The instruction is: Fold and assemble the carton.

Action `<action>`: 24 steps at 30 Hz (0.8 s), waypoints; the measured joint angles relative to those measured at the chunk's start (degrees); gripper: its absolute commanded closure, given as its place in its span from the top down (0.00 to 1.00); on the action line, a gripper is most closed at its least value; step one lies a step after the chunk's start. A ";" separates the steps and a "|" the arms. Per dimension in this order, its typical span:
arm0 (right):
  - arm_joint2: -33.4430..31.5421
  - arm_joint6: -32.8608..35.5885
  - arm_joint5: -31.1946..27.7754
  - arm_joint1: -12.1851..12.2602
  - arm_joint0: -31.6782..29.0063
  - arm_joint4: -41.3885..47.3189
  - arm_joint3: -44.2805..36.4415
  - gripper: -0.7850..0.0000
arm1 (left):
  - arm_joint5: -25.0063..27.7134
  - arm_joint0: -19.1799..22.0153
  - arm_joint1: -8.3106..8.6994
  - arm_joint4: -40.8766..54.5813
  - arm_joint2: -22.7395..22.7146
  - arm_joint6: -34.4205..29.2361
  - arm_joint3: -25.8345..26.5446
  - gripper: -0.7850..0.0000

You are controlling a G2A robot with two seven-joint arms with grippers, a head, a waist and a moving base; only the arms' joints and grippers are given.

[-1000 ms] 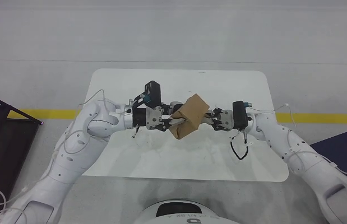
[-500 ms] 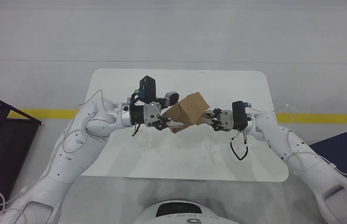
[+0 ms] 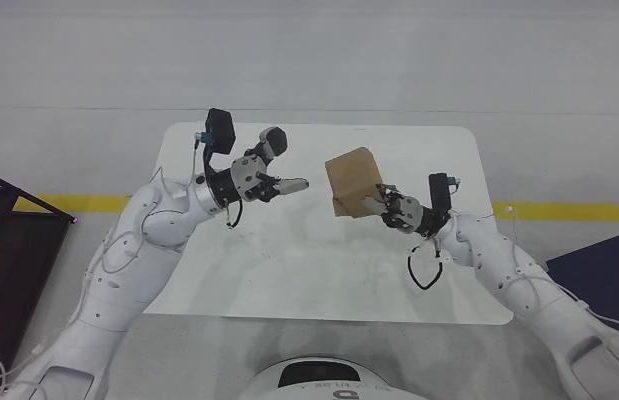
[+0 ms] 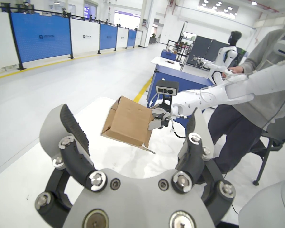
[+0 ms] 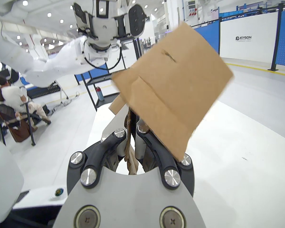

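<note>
Your right hand (image 3: 374, 203) is shut hard on a flap (image 5: 129, 148) at the near lower edge of the carton (image 3: 351, 180). That one pinch seems to carry the whole box, which looks lifted off the surface (image 3: 289, 280) over its right half. The carton already stands as a box rather than a flat sheet, so I judge you are midway, between squaring the body and closing the ends. It sits tilted, one corner highest. It is close to cubic, so its long axis is hard to call. As far as you can tell, it runs from the pinched end obliquely up and away from the robot, toward the middle of the surface. The far end shows its flaps partly turned in, while cardboard at the pinched end hangs loose. Beyond it, your left hand (image 3: 286, 163) is spread wide and holds nothing, well apart from the box and facing it. The next move probably needs that hand at the unsupported far end, brought in squarely, since a push off-axis could swing the box about the pinch.
</note>
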State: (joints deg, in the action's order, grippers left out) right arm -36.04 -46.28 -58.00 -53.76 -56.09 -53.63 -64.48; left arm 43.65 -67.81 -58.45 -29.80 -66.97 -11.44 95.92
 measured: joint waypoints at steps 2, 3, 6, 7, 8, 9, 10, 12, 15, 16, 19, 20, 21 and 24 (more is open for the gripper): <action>0.79 0.00 0.00 -0.22 -0.29 4.60 -0.25 0.00 | -1.08 -0.41 -0.10 0.30 -0.21 0.86 -0.24 1.00; 1.34 0.00 0.00 -0.27 -0.23 7.08 -0.24 0.00 | -1.94 -0.60 -0.13 -0.08 -0.41 1.12 -0.33 1.00; 1.90 0.00 0.00 -0.21 0.46 9.32 -0.19 0.00 | -3.68 -1.14 -0.20 -1.39 -0.69 1.39 -0.25 1.00; 1.91 0.00 0.00 -0.21 0.50 9.33 -0.22 0.00 | -4.12 -1.30 -0.22 -1.98 -0.74 1.37 -0.13 1.00; 1.90 0.00 0.00 -0.21 0.50 9.29 -0.23 0.00 | -4.44 -1.48 -0.24 -2.48 -0.76 1.39 -0.02 1.00; 1.88 0.00 0.00 -0.21 0.48 9.24 -0.23 0.00 | -5.01 -1.70 -0.26 -3.27 -0.87 1.41 0.06 1.00; 1.88 0.00 0.00 -0.21 0.47 9.22 -0.23 0.00 | -5.71 -1.84 -0.25 -4.31 -1.01 1.35 0.20 1.00; 1.87 0.00 0.00 -0.21 0.47 9.22 -0.23 0.00 | -7.49 -2.30 -0.25 -7.61 -1.13 1.20 0.78 1.00; 1.99 0.93 0.03 -0.23 0.03 9.74 -0.82 0.00 | -9.72 -3.00 -0.33 -11.32 -0.85 1.14 1.05 1.00; 1.90 2.32 0.07 -0.20 -0.26 10.65 -1.12 0.00 | -10.10 -3.11 -0.38 -11.96 -0.70 1.16 1.04 1.00; 0.47 10.12 2.65 0.36 -0.89 15.85 -1.20 0.00 | -10.13 -3.15 -0.54 -12.14 -0.36 1.51 0.81 1.00; 0.01 13.55 3.99 0.64 -1.06 17.86 -1.63 0.00 | -10.10 -3.11 -0.58 -12.09 -0.35 1.59 0.77 1.00; -0.71 19.00 6.65 1.16 -1.23 20.50 -2.75 0.00 | -10.08 -3.07 -0.62 -12.08 -0.36 1.74 0.74 1.00; -3.30 34.91 14.38 3.04 -2.41 28.11 -8.71 0.00 | -10.19 -3.07 -0.70 -12.49 -0.50 1.94 0.69 1.00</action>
State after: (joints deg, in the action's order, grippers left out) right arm -39.34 -11.37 -43.62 -50.72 -58.50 -25.52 -73.20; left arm 33.47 -70.88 -59.15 -42.29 -67.47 -9.50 96.60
